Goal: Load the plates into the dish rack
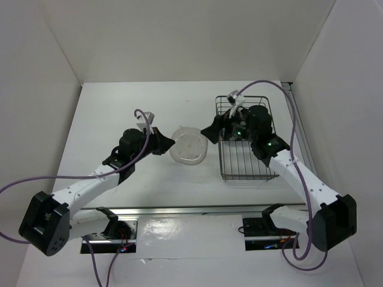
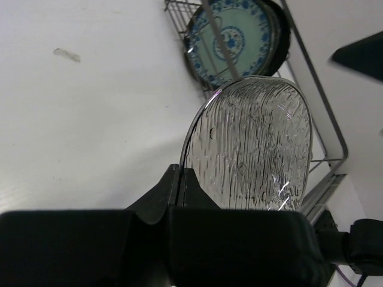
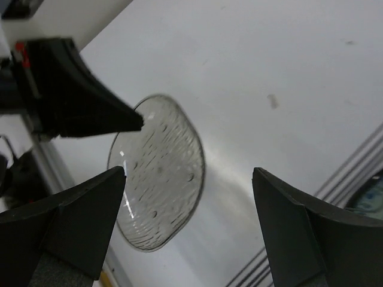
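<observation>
**Mia:** From the top, where is the clear glass plate [image 1: 190,145]?

**Ben:** In the middle of the frame, over the white table [image 1: 119,113]. The left gripper [image 1: 169,143] is pinched shut on its left rim. The right gripper [image 1: 209,133] is just to the plate's right, with its fingers spread wide and nothing in them.

**Mia:** And the dish rack [image 1: 242,164]?

**Ben:** Right of the plate, and the right arm is much nearer to it. I think the plate has to go that way, maybe from one gripper to the other. The right arm hides the top part of the rack, so I can't count the plates in it.

**Mia:** What does the left wrist show?

**Ben:** The left gripper [image 2: 182,179] is at the bottom, holding the glass plate [image 2: 251,143] by its lower rim. The plate sticks up and away toward the rack [image 2: 326,116]. A blue-green plate [image 2: 230,39] stands in the rack at the top, with a black plate [image 2: 282,30] close behind it. I can't tell if the glass plate touches the table.

**Mia:** And the right wrist?

**Ben:** The right gripper [image 3: 188,173] is open. Its two dark fingers [image 3: 78,221] point at the glass plate [image 3: 158,203], which lies past their tips, tall and narrow from here. The left gripper's tip [image 3: 90,101] touches its upper left rim. A bit of the blue-green plate [image 3: 374,194] is cut off at the right edge. I can't find a fourth plate.
</observation>
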